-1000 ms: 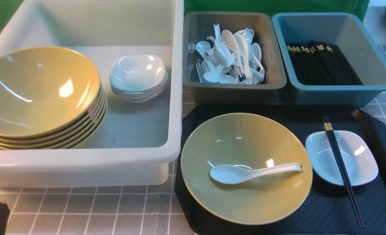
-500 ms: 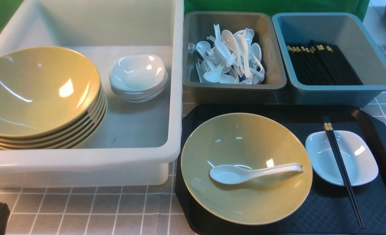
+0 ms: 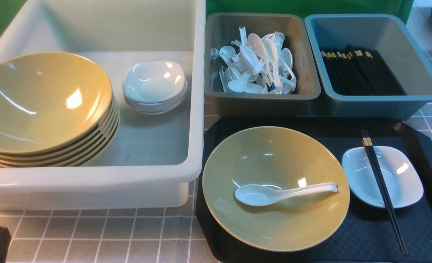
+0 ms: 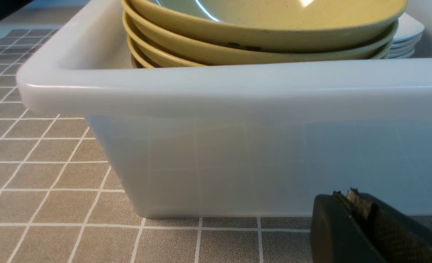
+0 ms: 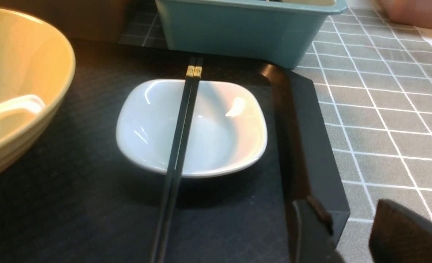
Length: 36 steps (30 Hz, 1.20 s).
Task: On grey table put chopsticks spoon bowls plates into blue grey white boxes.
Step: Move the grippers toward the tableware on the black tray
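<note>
On the black tray (image 3: 413, 226), front view, we see the bowl (image 3: 274, 153) with the spoon (image 3: 274, 193) lying inside it. The chopsticks (image 3: 382, 186) lie across the plate (image 3: 402, 175). Nothing on the tray is boxed yet. The white box (image 3: 91, 180), grey box (image 3: 260, 96) and blue box (image 3: 384, 98) stand on the desk (image 3: 91, 233).

Risk, we judge: lifting the bowl or plate first tips off the spoon or chopsticks.

Left wrist view: the left gripper (image 4: 342, 197) is pressed together, empty, low beside the white box wall. Rising carelessly could knock the rim.

Right wrist view: the right gripper (image 5: 351, 226) stands apart, empty, near the tray's outer edge. The chopsticks are thin and rest on a curved rim, so a pinch may catch only one, roll them, or clip the tray's raised edge.
</note>
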Tool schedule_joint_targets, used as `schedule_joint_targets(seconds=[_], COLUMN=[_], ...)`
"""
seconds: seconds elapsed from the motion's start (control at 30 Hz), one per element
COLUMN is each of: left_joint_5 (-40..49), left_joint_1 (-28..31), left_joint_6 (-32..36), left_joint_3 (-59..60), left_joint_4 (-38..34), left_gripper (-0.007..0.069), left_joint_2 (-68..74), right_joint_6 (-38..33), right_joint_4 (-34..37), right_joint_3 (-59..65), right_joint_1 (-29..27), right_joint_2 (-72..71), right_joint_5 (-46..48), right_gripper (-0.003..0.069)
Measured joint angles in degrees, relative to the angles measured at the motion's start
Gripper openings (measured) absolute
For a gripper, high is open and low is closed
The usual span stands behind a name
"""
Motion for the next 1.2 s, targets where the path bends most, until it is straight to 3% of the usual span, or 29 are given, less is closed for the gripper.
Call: schedule_joint_targets(seconds=[1.0, 1.17, 1.2], left_joint_5=[0.0, -0.4, -0.6], left_joint_1=[0.0, 0.0, 0.0], left_joint_6=[-0.1, -2.6, -5.8], left_joint_3=[0.0, 0.0, 0.0], left_joint_4=[0.5, -4.7, -11.3], left_gripper=[-0.0008, -0.0008, -0.0008], left_joint_2=[0.0, 0.0, 0.0], right_joint_6=[0.0, 1.7, 4.7], right_joint_4=[0.0, 0.0, 0.1], right_joint_3=[0.0, 0.0, 0.0], right_joint_1=[0.0, 0.0, 0.0], right_joint_2=[0.0, 0.0, 0.0], right_joint_5=[0.0, 0.0, 0.0], right_gripper=[0.0237, 0.0237, 0.0237])
